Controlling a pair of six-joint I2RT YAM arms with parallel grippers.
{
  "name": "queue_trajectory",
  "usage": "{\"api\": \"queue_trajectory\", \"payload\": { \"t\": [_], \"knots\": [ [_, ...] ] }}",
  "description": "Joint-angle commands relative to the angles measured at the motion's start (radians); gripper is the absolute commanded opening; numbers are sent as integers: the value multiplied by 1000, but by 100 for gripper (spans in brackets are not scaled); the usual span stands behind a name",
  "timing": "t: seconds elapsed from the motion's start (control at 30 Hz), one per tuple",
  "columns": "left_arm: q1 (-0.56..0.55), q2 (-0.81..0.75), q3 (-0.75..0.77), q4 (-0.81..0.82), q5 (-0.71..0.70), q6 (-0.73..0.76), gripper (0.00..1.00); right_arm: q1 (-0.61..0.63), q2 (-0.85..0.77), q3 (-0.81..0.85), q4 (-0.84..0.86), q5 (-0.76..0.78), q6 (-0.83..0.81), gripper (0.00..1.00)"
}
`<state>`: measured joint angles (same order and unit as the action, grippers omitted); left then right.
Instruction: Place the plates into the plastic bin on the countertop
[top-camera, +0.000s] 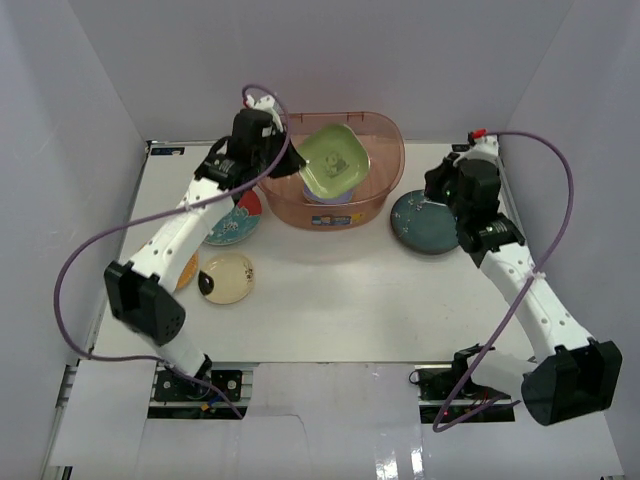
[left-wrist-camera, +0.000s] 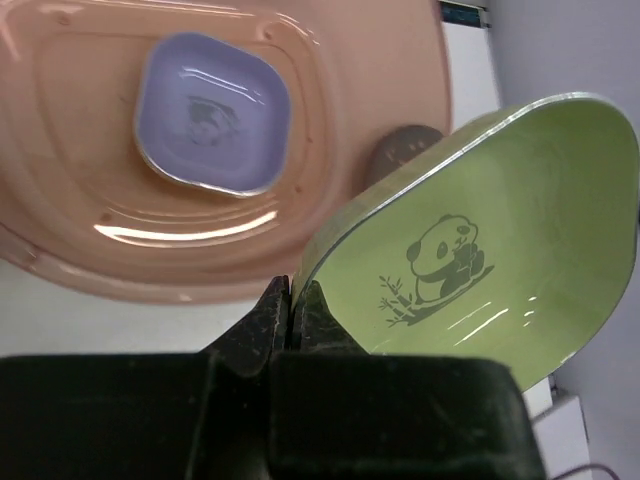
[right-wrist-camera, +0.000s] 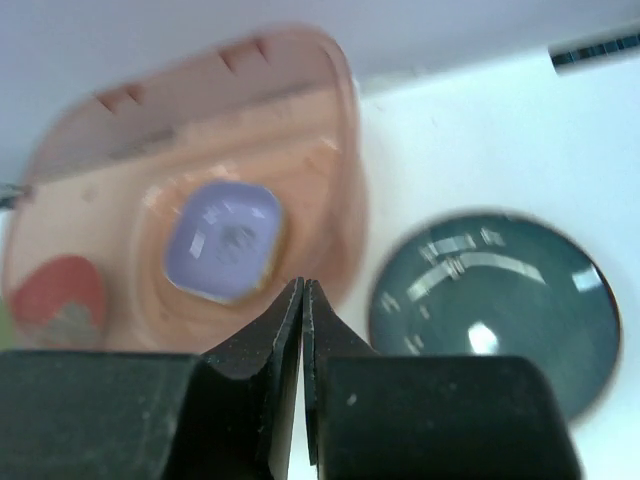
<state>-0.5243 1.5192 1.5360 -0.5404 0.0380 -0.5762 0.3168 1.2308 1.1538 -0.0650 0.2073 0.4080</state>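
Observation:
My left gripper (left-wrist-camera: 292, 295) is shut on the rim of a green squarish plate (left-wrist-camera: 480, 260) with a panda print, held tilted above the plastic bin (top-camera: 385, 170). From the top view the green plate (top-camera: 334, 160) hangs over the bin's middle. A lavender plate (left-wrist-camera: 212, 112) lies flat on the bin's floor (right-wrist-camera: 222, 240). My right gripper (right-wrist-camera: 302, 290) is shut with nothing in it, hovering between the bin and a dark teal round plate (right-wrist-camera: 495, 305) on the countertop (top-camera: 330, 310). The teal plate (top-camera: 420, 222) sits right of the bin.
Left of the bin, under my left arm, lie a teal plate with a red section at one side, a cream plate (top-camera: 228, 277) and an orange plate's edge (top-camera: 188, 272). White walls close in the countertop on three sides.

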Motion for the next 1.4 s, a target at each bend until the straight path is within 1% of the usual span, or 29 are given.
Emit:
{"api": "queue_trajectory", "payload": {
  "t": [0.0, 0.03, 0.07, 0.1, 0.13, 0.17, 0.2, 0.27, 0.33, 0.43, 0.5, 0.63, 0.73, 0.77, 0.8, 0.83, 0.9, 0.93, 0.97, 1.0, 1.03, 1.07, 1.13, 1.17, 1.2, 1.27, 1.3, 1.33, 1.37],
  "knots": [
    [58, 189, 303, -98, 56, 105, 0, -19, -91, -214, 50, -28, -12, 8],
    [67, 252, 388, -159, 53, 124, 0, -18, -144, -297, 53, -58, -11, 8],
    [73, 389, 477, -194, 56, 150, 0, -18, -169, -334, 88, -83, -9, 8],
    [79, 470, 697, -246, 72, 186, 0, -18, -212, -400, 111, -116, 0, 8],
    [96, 546, 811, -338, 92, 203, 0, -16, -234, -431, 123, -184, 6, 8],
    [107, 681, 908, -363, 132, 214, 0, -12, -252, -459, 135, -201, 14, 8],
    [121, 723, 1003, -374, 170, 223, 0, -9, -278, -500, 146, -242, 21, 8],
    [170, 737, 925, -268, 264, 217, 0, 4, -303, -531, 148, -272, 29, 8],
    [197, 730, 827, -189, 273, 210, 0, 13, -329, -557, 142, -275, 23, 8],
    [199, 783, 863, -202, 266, 248, 0, 25, -347, -581, 133, -292, 17, 8],
    [199, 805, 853, -181, 275, 245, 0, 37, -343, -591, 142, -316, 17, 8],
    [195, 826, 829, -124, 309, 234, 0, 82, -300, -595, 171, -324, 25, 8],
    [190, 851, 848, -121, 298, 243, 0, 116, -265, -588, 194, -313, 31, 9],
    [190, 855, 848, -122, 295, 246, 2, 125, -257, -586, 198, -309, 31, 9],
    [190, 857, 846, -122, 293, 251, 7, 133, -240, -577, 205, -304, 32, 9],
    [190, 855, 842, -121, 283, 253, 21, 142, -231, -574, 208, -296, 32, 12],
    [190, 846, 832, -121, 266, 253, 38, 169, -208, -559, 215, -286, 32, 16],
    [191, 839, 828, -118, 245, 254, 51, 189, -199, -556, 218, -275, 32, 21],
    [190, 819, 823, -116, 234, 254, 57, 199, -192, -552, 223, -270, 34, 23],
    [190, 806, 816, -110, 223, 253, 60, 208, -177, -543, 226, -264, 37, 26],
    [190, 796, 813, -110, 215, 254, 62, 226, -169, -542, 234, -256, 41, 31],
    [190, 773, 813, -110, 191, 253, 65, 235, -156, -540, 238, -253, 45, 33],
    [191, 745, 797, -110, 165, 256, 67, 264, -143, -533, 254, -243, 58, 36],
    [191, 730, 790, -110, 136, 256, 70, 275, -130, -531, 261, -238, 61, 38],
    [190, 693, 764, -109, 123, 251, 71, 289, -123, -529, 272, -227, 67, 42],
    [190, 638, 722, -99, 93, 227, 71, 341, -79, -513, 309, -214, 80, 47],
    [190, 562, 692, -81, 76, 214, 70, 361, -53, -502, 321, -165, 83, 52],
    [190, 515, 599, -66, 54, 187, 69, 407, -22, -476, 333, -154, 86, 56],
    [191, 462, 536, -25, 9, 173, 68, 428, 46, -461, 353, -146, 100, 57]
  ]
}}
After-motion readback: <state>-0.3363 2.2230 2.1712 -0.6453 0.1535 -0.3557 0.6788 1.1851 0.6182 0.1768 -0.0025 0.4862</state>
